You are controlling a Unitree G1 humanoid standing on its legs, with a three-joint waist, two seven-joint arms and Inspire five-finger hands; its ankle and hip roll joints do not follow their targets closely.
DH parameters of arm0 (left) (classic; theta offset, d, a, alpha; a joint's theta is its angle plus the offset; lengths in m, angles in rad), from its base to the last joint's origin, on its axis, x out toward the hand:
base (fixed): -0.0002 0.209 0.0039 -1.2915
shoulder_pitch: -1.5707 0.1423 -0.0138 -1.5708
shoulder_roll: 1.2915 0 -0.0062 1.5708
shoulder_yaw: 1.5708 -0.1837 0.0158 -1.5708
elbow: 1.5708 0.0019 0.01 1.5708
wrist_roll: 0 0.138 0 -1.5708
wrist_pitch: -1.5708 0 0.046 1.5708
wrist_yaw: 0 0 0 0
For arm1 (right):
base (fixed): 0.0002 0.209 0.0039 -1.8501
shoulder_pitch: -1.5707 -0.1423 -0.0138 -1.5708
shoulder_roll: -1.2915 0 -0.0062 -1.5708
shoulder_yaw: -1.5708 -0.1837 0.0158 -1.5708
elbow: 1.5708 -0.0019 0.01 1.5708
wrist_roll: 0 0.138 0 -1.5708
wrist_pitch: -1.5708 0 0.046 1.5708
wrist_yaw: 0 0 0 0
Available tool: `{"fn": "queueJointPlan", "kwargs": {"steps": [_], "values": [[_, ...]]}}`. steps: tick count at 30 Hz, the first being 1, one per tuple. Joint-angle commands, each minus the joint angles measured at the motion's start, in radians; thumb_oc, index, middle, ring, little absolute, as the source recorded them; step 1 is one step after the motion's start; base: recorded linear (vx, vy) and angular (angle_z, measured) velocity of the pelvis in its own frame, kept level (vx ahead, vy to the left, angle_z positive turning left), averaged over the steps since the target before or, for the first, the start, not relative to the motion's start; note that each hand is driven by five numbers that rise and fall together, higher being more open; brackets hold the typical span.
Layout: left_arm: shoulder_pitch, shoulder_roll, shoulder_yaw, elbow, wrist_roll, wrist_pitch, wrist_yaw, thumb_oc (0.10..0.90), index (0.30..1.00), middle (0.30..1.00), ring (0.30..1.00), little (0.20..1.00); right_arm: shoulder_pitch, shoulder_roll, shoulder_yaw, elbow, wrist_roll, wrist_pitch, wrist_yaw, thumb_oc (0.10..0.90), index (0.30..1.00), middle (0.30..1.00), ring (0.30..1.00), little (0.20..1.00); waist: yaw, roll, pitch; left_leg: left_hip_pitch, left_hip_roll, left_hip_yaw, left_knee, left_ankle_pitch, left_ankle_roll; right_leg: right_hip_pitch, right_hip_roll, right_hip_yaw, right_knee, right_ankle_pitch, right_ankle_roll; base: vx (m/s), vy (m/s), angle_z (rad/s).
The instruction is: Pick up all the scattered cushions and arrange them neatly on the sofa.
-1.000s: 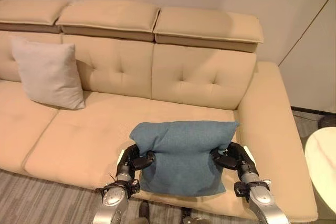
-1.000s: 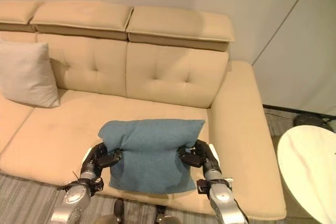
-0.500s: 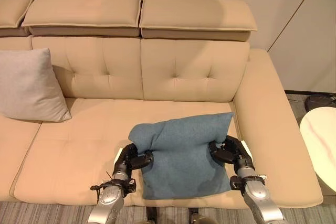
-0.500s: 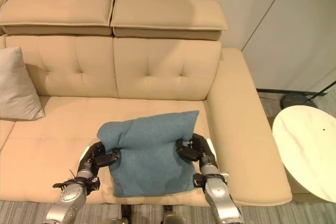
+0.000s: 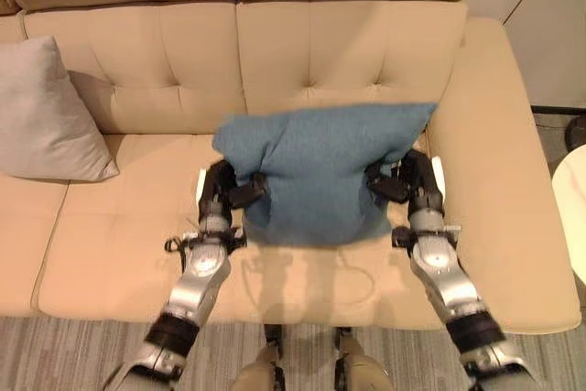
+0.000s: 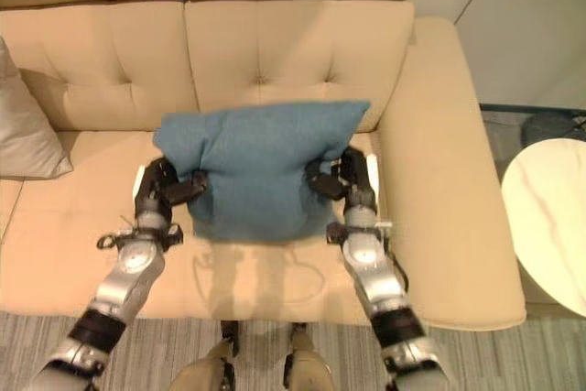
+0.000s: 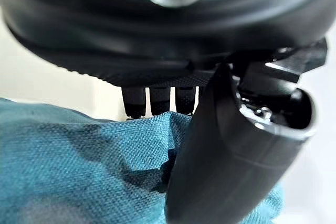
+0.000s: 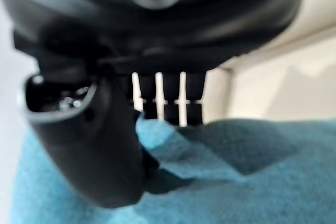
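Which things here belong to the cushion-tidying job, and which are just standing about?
Job: blue fabric cushion, pinched between left hand and right hand; pale grey cushion, propped against the backrest; beige tufted sofa.
Standing about: round white marble-look side table.

One cushion (image 5: 320,171) sits between the left hand (image 5: 222,197) and right hand (image 5: 408,180), above the sofa (image 5: 119,254) seat near its right armrest. Another cushion (image 5: 46,116) leans on the backrest at the left. A table (image 6: 549,222) stands beyond the right armrest.
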Motion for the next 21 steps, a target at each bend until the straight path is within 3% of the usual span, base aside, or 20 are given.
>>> {"fn": "queueJointPlan", "kwargs": {"steps": [1, 9, 15, 16, 17, 18, 19, 21], "values": [[-0.227, 0.007, -0.075, -0.130, 0.077, -0.246, -0.001, 0.400, 0.300, 0.300, 0.300, 0.300, -0.195, 0.041, 0.045, -0.147, -0.047, -0.197, -0.025, 0.400, 0.300, 0.300, 0.300, 0.300, -0.001, -0.051, -0.045, -0.027, 0.005, 0.005, 0.096, -0.140, -0.045, 0.039, -0.051, -0.006, 0.058, -0.105, 0.106, 0.00, 0.000, 0.00], [-0.423, 0.056, -0.116, 0.001, 0.072, -0.260, 0.046, 0.400, 0.300, 0.300, 0.300, 0.300, -0.401, -0.008, 0.084, -0.010, -0.029, -0.211, -0.079, 0.400, 0.300, 0.300, 0.300, 0.300, -0.001, -0.055, -0.028, -0.140, 0.006, -0.011, 0.160, -0.147, -0.049, -0.062, -0.053, -0.004, 0.088, -0.093, 0.105, -0.01, -0.019, 0.02], [-0.408, 0.047, -0.120, 0.068, 0.039, -0.246, 0.030, 0.400, 0.300, 0.300, 0.300, 0.300, -0.437, -0.047, 0.105, 0.104, -0.012, -0.187, -0.078, 0.400, 0.300, 0.300, 0.300, 0.300, 0.001, -0.053, -0.018, -0.173, 0.009, -0.022, 0.159, -0.135, -0.054, -0.099, -0.053, -0.006, 0.089, -0.087, 0.104, 0.00, -0.008, 0.01], [-0.396, 0.043, -0.116, 0.079, 0.032, -0.242, 0.029, 0.400, 0.300, 0.300, 0.300, 0.300, -0.435, -0.052, 0.108, 0.122, -0.013, -0.180, -0.079, 0.419, 0.328, 0.328, 0.328, 0.328, 0.001, -0.054, -0.017, -0.178, 0.009, -0.024, 0.158, -0.133, -0.055, -0.103, -0.053, -0.005, 0.088, -0.087, 0.104, 0.00, 0.000, 0.00], [-0.388, 0.041, -0.118, 0.094, 0.028, -0.235, 0.026, 0.400, 0.300, 0.300, 0.300, 0.300, -0.432, -0.057, 0.111, 0.138, -0.014, -0.175, -0.077, 0.466, 0.399, 0.399, 0.399, 0.399, 0.002, -0.054, -0.011, -0.182, 0.010, -0.025, 0.158, -0.131, -0.055, -0.108, -0.051, -0.005, 0.088, -0.087, 0.103, 0.00, 0.000, 0.00], [-0.379, 0.040, -0.116, 0.103, 0.030, -0.231, 0.025, 0.563, 0.545, 0.545, 0.545, 0.545, -0.426, -0.061, 0.112, 0.149, -0.015, -0.169, -0.075, 0.800, 0.900, 0.900, 0.900, 0.900, 0.002, -0.054, -0.009, -0.186, 0.009, -0.025, 0.160, -0.130, -0.056, -0.111, -0.051, -0.006, 0.088, -0.087, 0.103, 0.00, 0.000, 0.00], [-0.368, 0.041, -0.114, 0.108, 0.034, -0.224, 0.020, 0.800, 0.900, 0.900, 0.900, 0.900, -0.414, -0.063, 0.109, 0.158, -0.014, -0.163, -0.073, 0.800, 0.900, 0.900, 0.900, 0.900, 0.001, -0.055, -0.007, -0.189, 0.009, -0.025, 0.163, -0.129, -0.057, -0.115, -0.050, -0.007, 0.089, -0.087, 0.102, -0.01, -0.030, -0.01], [-0.337, 0.041, -0.107, 0.117, 0.042, -0.213, 0.016, 0.800, 0.900, 0.900, 0.900, 0.900, -0.386, -0.064, 0.103, 0.167, -0.014, -0.156, -0.065, 0.800, 0.900, 0.900, 0.900, 0.900, -0.001, -0.057, -0.006, -0.187, 0.010, -0.026, 0.162, -0.129, -0.057, -0.114, -0.048, -0.008, 0.088, -0.088, 0.101, 0.00, -0.015, 0.00]]}}
